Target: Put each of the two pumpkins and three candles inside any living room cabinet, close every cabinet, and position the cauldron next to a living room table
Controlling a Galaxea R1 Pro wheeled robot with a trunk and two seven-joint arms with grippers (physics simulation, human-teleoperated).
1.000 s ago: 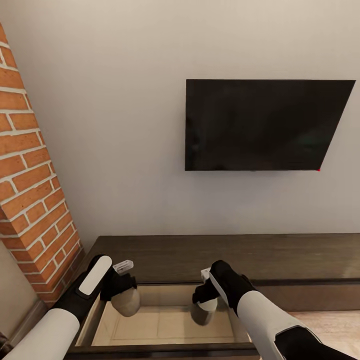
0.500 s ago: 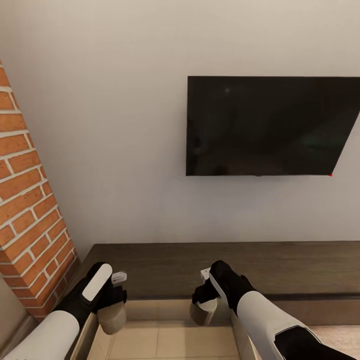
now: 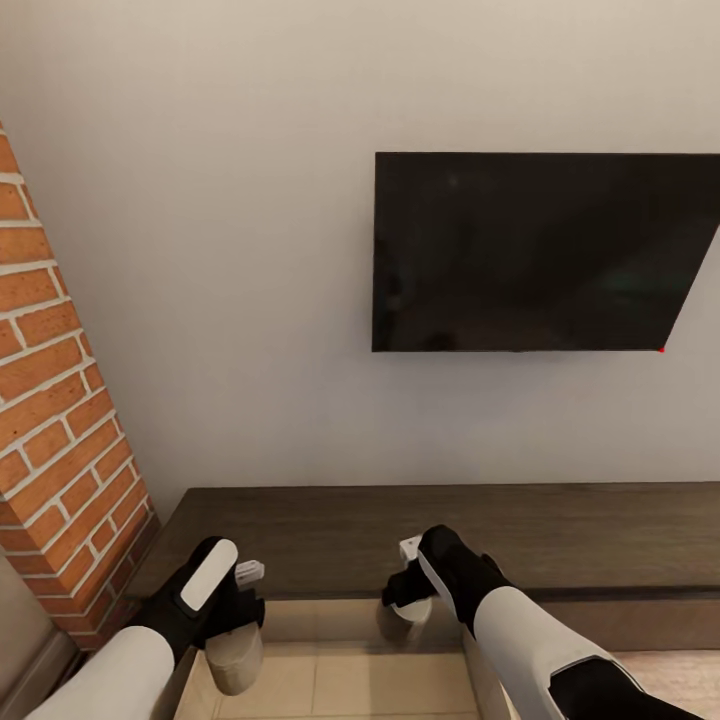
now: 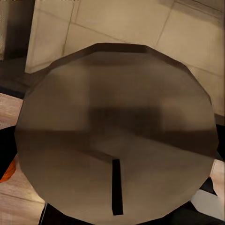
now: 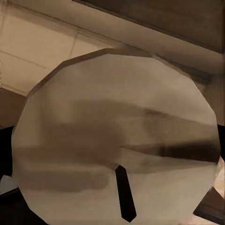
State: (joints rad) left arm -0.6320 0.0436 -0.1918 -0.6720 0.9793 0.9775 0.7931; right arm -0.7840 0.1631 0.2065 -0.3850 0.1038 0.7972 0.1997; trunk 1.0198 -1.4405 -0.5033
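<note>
Two pale grey-beige candles hang over the open drawer (image 3: 330, 680) of the long dark brown cabinet (image 3: 400, 530). My left gripper (image 3: 237, 632) is shut on one candle (image 3: 235, 660) above the drawer's left end. My right gripper (image 3: 408, 608) is shut on the other candle (image 3: 403, 625) near the drawer's back edge. In the left wrist view that candle's round end face (image 4: 117, 131) with its dark wick sits close up, the pale drawer floor behind it. The right wrist view gives the second candle's face (image 5: 117, 140) the same way. Pumpkins, cauldron and table are out of view.
A black television (image 3: 540, 250) hangs on the pale wall above the cabinet. A red brick column (image 3: 55, 400) stands close on the left beside the cabinet's end. A small orange sliver (image 4: 5, 171) shows at the left wrist view's edge.
The camera moved closer to the wall after the oldest frame. Since then my left gripper has shifted slightly right and lower with its candle; the right gripper has hardly moved.
</note>
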